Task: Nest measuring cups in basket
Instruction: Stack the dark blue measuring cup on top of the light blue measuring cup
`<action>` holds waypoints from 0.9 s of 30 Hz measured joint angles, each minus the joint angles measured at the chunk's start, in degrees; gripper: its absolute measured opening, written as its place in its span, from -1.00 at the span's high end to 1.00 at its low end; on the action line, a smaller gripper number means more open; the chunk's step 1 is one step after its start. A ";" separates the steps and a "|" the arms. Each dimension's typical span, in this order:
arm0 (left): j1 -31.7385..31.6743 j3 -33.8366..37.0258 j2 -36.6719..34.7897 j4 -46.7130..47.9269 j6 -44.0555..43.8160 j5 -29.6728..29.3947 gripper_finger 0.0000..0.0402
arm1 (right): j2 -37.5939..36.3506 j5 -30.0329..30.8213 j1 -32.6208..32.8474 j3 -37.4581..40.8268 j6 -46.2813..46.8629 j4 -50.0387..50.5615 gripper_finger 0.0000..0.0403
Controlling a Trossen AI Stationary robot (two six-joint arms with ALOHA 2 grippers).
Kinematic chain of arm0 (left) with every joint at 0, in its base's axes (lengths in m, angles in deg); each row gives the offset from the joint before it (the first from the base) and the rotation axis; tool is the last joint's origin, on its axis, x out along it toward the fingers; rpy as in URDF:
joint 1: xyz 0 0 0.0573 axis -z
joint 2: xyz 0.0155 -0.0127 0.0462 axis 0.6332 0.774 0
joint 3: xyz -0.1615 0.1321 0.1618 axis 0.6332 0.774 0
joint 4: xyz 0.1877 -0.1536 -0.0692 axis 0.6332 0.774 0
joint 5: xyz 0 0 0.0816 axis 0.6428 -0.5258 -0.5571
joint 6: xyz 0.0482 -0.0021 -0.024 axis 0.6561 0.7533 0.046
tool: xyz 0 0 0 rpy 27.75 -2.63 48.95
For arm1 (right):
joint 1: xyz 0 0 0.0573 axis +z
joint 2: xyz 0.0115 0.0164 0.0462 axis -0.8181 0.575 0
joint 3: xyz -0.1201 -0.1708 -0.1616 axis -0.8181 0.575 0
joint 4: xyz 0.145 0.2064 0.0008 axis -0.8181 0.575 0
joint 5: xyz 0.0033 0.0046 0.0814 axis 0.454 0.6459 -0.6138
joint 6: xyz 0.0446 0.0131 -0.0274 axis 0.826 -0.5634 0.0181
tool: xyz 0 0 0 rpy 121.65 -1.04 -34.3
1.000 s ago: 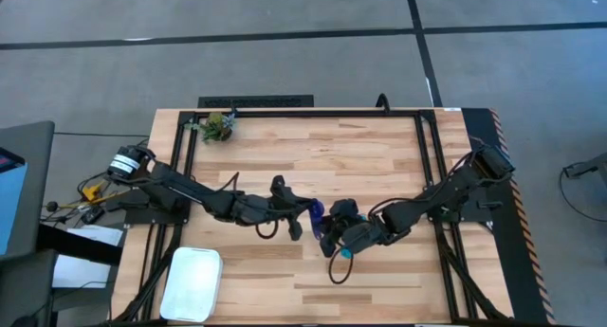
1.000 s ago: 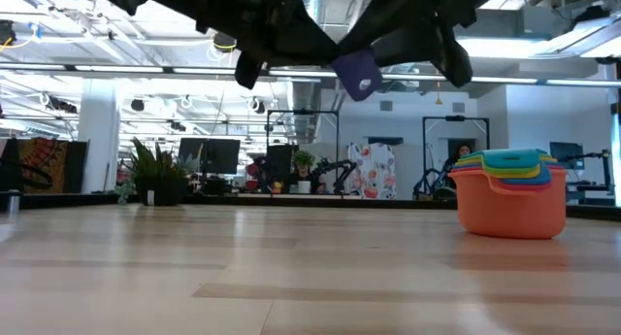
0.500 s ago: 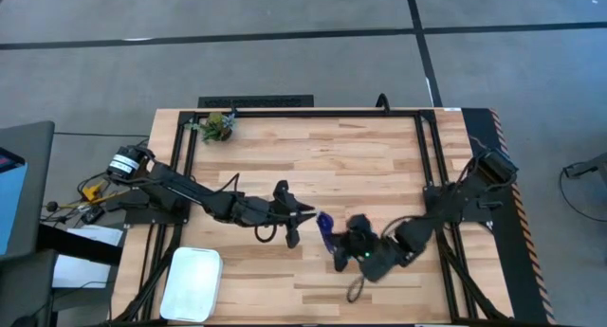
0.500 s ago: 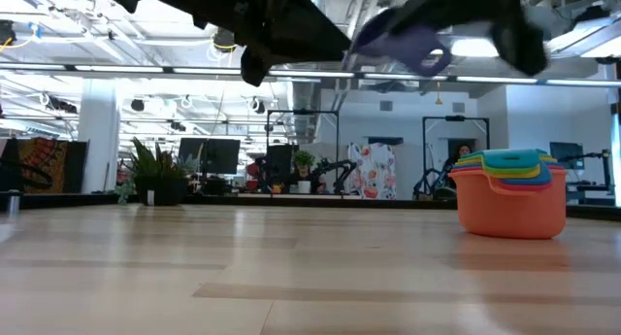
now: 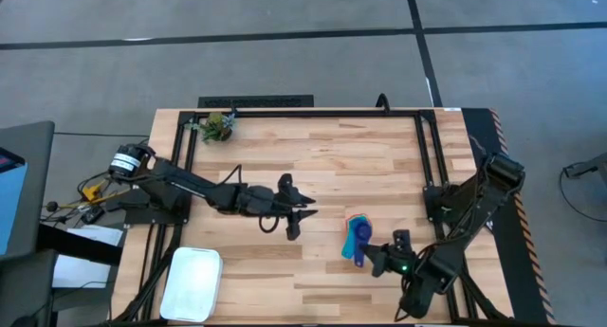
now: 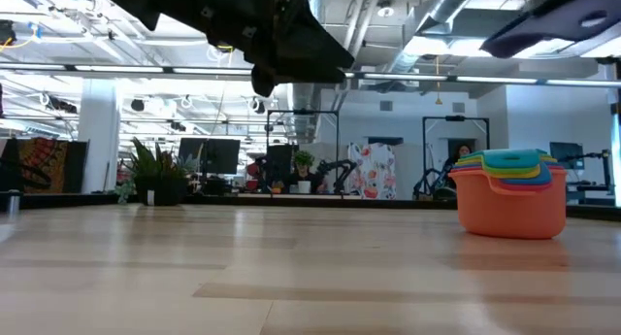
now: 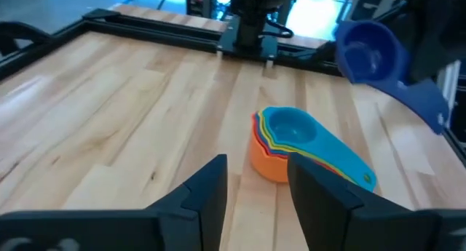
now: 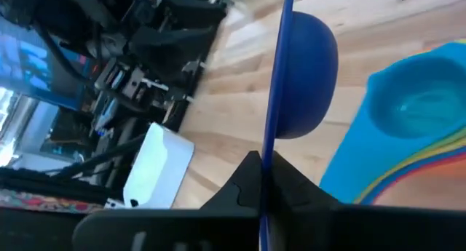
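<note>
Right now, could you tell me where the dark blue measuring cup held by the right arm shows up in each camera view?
High view: dark blue measuring cup, lower right of centre, beside the nested stack.
Low view: top right corner, above the stack.
Left wrist view: upper right, raised beyond the stack.
Right wrist view: centre, handle pinched in the right gripper.
Shared landmark: the nested stack.

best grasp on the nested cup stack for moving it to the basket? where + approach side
Probably the fanned flat handles of the nested cup stack, pinched from above and across their width: they jut out from the orange bowl as one thin layered tab. The round bowl looks wide and slippery. The left tool is open and facing it; the right tool holds the dark blue cup.
</note>
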 joint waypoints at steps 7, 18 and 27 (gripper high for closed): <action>-1.92 0.00 0.00 0.28 1.20 2.45 0.34 | 0.28 -5.82 -1.46 0.00 4.53 6.55 0.91; -2.69 0.00 0.00 1.60 4.64 4.34 0.34 | 1.51 -7.62 -6.00 -0.09 4.49 1.08 0.88; -3.64 -0.02 0.00 2.60 7.04 3.86 0.34 | 4.83 -9.47 -6.54 -0.04 4.90 -1.32 0.85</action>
